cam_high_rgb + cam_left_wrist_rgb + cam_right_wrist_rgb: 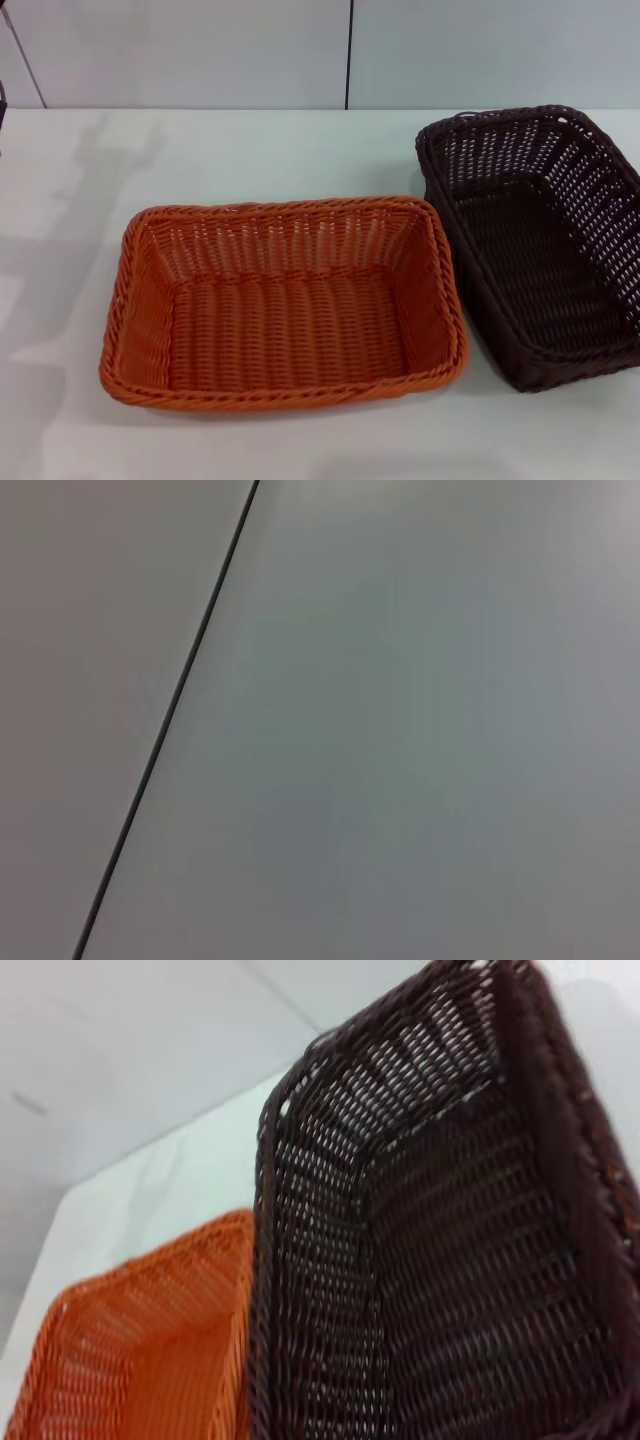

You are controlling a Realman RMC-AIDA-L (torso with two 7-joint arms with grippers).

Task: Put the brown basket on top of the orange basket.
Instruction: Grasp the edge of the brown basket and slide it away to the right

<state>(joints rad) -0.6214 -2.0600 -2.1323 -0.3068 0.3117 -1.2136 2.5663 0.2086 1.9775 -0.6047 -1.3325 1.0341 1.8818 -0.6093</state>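
White table (250,150) seen: orange basket (285,300) placed centre, brown basket (540,250) tilted at 3 o'clock, just beside. Left gripper open; right fingers unseen, state cannot be told.

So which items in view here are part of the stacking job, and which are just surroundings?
Part of the job:
- brown basket, on the robot's right, beside the orange one, not yet stacked
- orange basket, empty, in the middle

Just surroundings:
- white table
- wall panels behind it

The right gripper doesn't show in any view.
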